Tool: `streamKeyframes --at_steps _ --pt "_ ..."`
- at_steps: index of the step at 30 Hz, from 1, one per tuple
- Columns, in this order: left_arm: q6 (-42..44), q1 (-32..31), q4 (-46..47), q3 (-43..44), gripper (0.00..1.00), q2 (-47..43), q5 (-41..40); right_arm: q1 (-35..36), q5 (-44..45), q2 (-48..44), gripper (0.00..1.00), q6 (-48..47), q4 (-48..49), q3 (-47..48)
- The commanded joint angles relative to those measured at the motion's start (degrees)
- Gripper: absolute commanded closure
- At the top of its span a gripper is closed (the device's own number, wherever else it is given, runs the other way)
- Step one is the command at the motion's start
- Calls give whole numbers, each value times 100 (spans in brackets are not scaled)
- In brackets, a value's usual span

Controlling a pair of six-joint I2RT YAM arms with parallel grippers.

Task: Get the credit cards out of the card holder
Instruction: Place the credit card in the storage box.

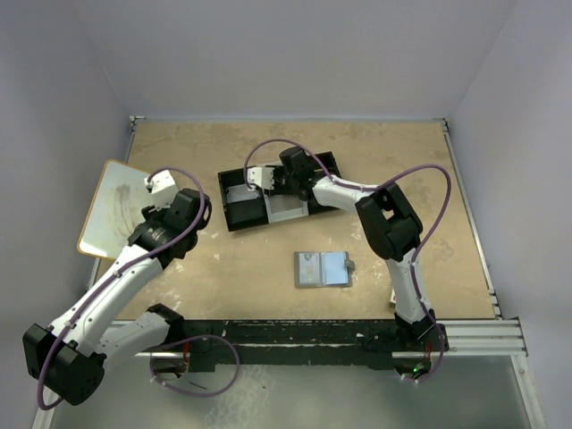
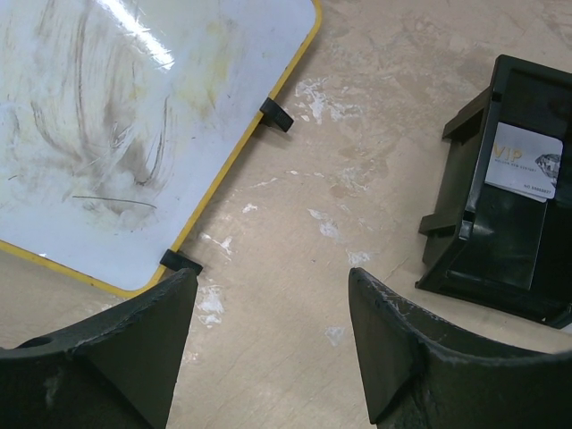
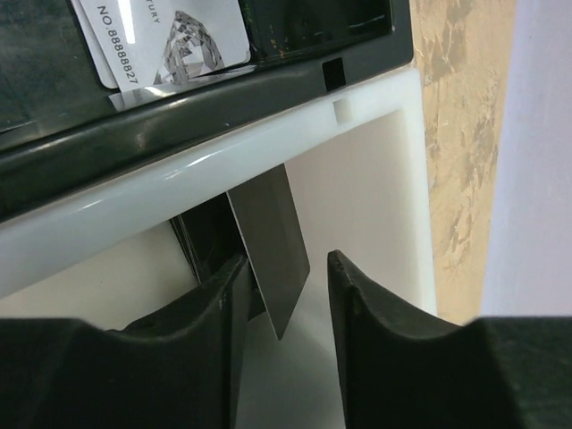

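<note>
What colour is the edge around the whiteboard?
Yellow. The whiteboard and its yellow edge show best in the left wrist view.

From above we cannot read anything inside the card holder [image 1: 323,268]. The right wrist view's top edge cuts the VIP card [image 3: 170,45]; the tray [image 2: 456,192] runs off the left wrist view.

Soft, even overhead light leaves only faint shadows. In the left wrist view, glare streaks the yellow-rimmed white board [image 2: 89,161] toward eleven o'clock. In the right wrist view, the black fingers [image 3: 179,357] at six o'clock are blurred.
</note>
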Motion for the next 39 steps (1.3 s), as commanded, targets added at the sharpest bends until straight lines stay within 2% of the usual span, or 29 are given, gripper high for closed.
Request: streamKeyframes --at_steps 1,10,15,18,20,24,25,29,33,39 --pt "127 33 129 149 33 -26 -1 20 -45 -250 56 346 -175 304" --pt "120 33 109 132 33 -25 146 10 -451 -601 46 1231 -153 280" --pt "112 33 108 126 33 -66 171 6 -59 -892 45 1958 152 136" --pt "112 32 111 126 33 -85 166 1 301 -1437 44 3116 303 -90" --pt "112 33 112 123 33 -111 162 -4 741 -1901 41 4292 163 -334" --pt "162 32 177 101 31 -177 245 -1 1090 -2685 40 6911 -1183 -892" --pt "178 33 213 92 31 -190 275 8 994 -2860 40 7460 -1390 -1181" --pt "199 31 250 86 30 -178 307 333 1151 -3909 40 9326 -1197 -2806" --pt "199 29 241 84 30 -159 342 1129 1827 -4380 30 10496 -1522 -3671" --pt "192 31 239 91 30 -158 304 1665 2042 -4176 28 11104 -1940 -3926"
